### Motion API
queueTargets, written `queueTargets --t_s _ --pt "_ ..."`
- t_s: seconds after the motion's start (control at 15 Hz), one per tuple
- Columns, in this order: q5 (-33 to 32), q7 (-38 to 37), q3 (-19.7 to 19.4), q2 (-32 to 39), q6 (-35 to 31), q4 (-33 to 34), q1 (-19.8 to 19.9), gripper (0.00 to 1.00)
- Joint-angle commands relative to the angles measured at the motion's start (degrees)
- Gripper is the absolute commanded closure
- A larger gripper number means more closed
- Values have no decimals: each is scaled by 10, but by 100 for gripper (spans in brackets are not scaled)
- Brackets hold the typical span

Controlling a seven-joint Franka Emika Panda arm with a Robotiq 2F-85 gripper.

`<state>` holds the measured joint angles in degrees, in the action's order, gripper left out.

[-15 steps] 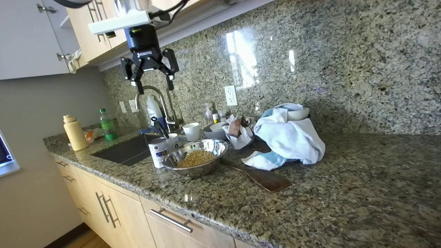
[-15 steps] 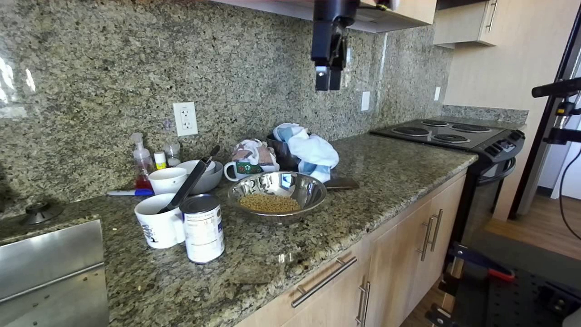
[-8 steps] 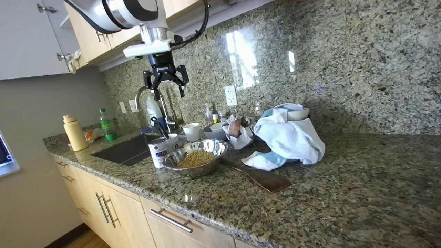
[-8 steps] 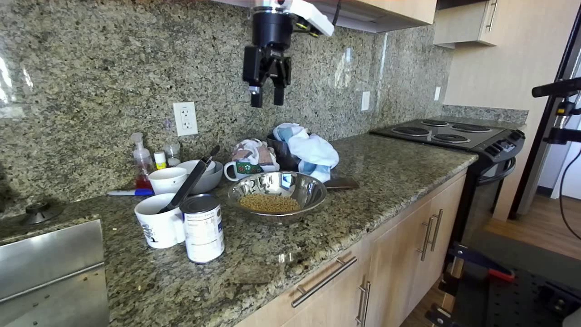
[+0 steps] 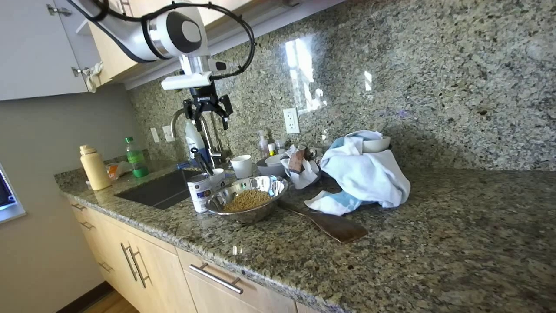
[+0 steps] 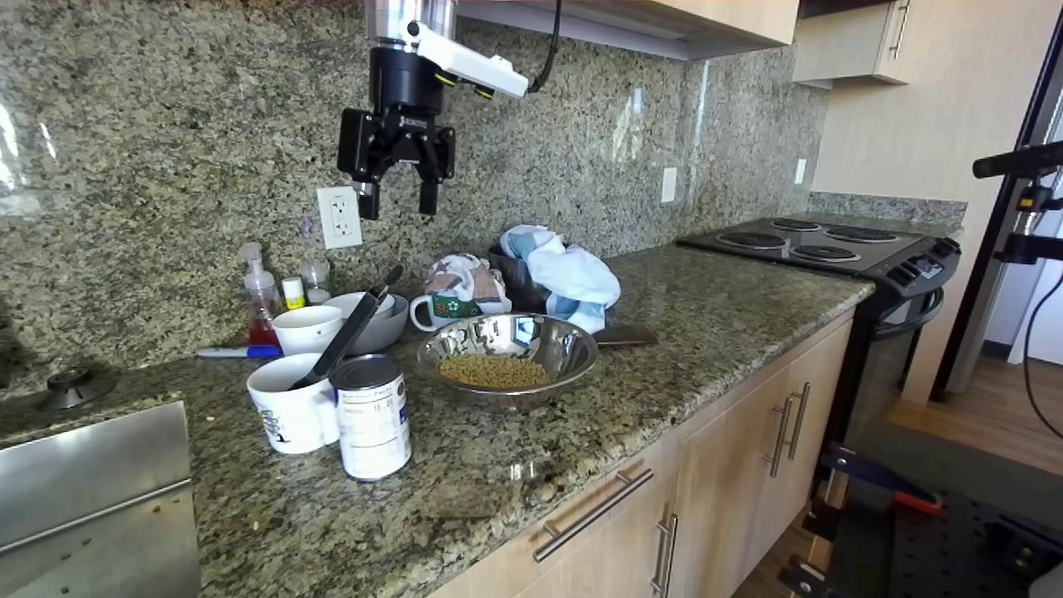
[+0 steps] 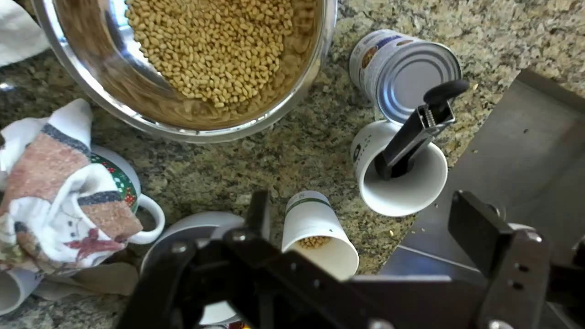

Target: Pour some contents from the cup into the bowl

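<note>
You're at pre-grasp imo, gripper spread, empty. Next: centre over paper cup, lower, pinch. Metal bowl pour later.

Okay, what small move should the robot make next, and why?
I'd probably shift the open gripper sideways until the cup is centred between its fingers, before lowering. The gripper hangs empty above the counter; in the wrist view, the cup, with grain inside, shows nearer one finger, and a mug shares that gap.

Glossy granite backsplash above pale wooden cabinets
</note>
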<state>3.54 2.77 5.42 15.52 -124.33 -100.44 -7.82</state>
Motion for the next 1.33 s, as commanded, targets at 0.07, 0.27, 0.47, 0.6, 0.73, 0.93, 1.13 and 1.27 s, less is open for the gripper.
queueTargets --t_s 0.07,0.27,0.47,0.6,0.73,0.93,1.13,1.27 --pt "-4 -84 1 49 -50 32 -14 0" --pt "-1 -151 -5 74 -73 42 -23 0" --pt "4 -203 -9 93 -84 44 -28 0" --pt "1 -185 -4 85 -75 33 -23 0" --pt "1 -187 -4 90 -75 33 -23 0" --pt "1 -187 -4 90 -75 34 -23 0" --pt "17 -206 -6 109 -83 50 -20 0" --pt "19 -245 -15 130 -100 66 -26 0"
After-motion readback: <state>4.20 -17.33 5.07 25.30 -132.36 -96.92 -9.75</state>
